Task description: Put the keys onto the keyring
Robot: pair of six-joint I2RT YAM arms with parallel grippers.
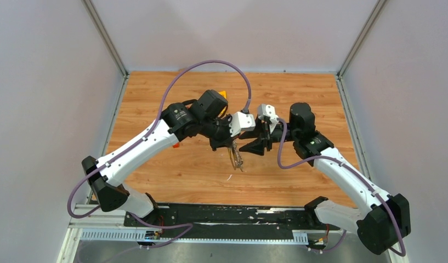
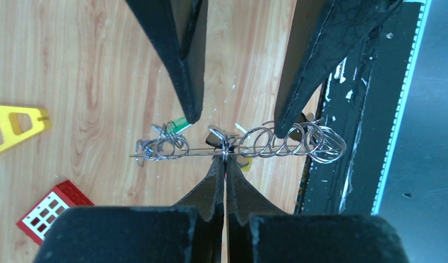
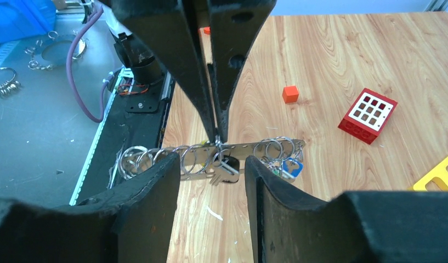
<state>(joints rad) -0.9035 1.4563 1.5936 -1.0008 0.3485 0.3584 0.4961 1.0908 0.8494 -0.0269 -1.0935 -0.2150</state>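
Note:
My left gripper point(image 2: 225, 158) is shut on the grey metal keyring point(image 2: 276, 149) and holds it above the table; the keyring shows edge-on as a flat perforated bar point(image 3: 249, 148) with several wire rings threaded on it. Keys hang from it: a black-headed one point(image 3: 228, 167), a blue-headed one point(image 3: 291, 167), a green one point(image 2: 179, 124) and a yellow one point(image 2: 245, 164). My right gripper point(image 3: 211, 163) is open, its fingers either side of the black-headed key and close to the bar without touching it. In the top view the grippers point(image 1: 231, 143) point(image 1: 260, 143) meet at mid-table with the keyring point(image 1: 236, 159) dangling below.
A red brick point(image 3: 369, 114), a small orange block point(image 3: 290, 93) and a yellow triangular frame point(image 2: 16, 126) lie on the wooden table point(image 1: 298, 93). The black base plate point(image 2: 364, 109) runs along the near edge. Spare rings point(image 3: 5, 82) lie off the table.

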